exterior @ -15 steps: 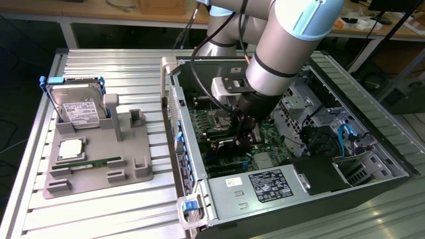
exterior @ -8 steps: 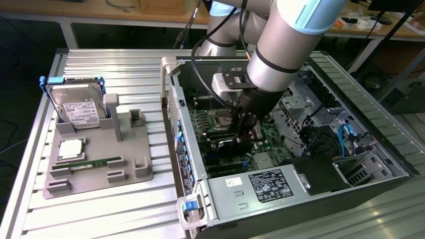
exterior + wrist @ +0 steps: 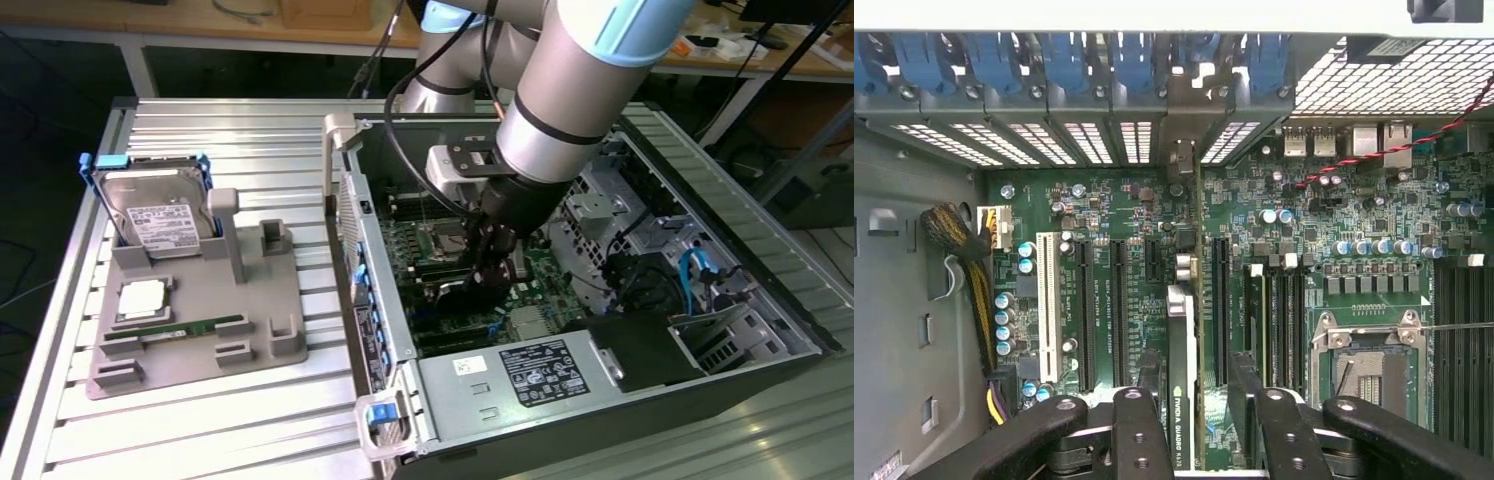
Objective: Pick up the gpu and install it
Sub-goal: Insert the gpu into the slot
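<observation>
The gpu [image 3: 1182,400] is seen edge-on in the wrist view: a thin black card with a green board edge, standing upright over the motherboard's expansion slots [image 3: 1119,310]. Its far end reaches the rear slot openings [image 3: 1179,140]. My gripper [image 3: 1194,365] straddles it, one black finger on each side, closing on the card. In the exterior view the gripper [image 3: 483,272] is deep inside the open computer case [image 3: 747,300], low over the green motherboard [image 3: 534,320], and the arm hides most of the card.
A grey holder [image 3: 267,330] at the exterior view's left carries a silver hard drive [image 3: 158,215], a processor chip [image 3: 143,298] and a green memory stick [image 3: 187,328]. Inside the case are the processor socket [image 3: 1369,375], blue slot clips [image 3: 1054,60], a cable bundle [image 3: 964,250] and the power supply [image 3: 534,370].
</observation>
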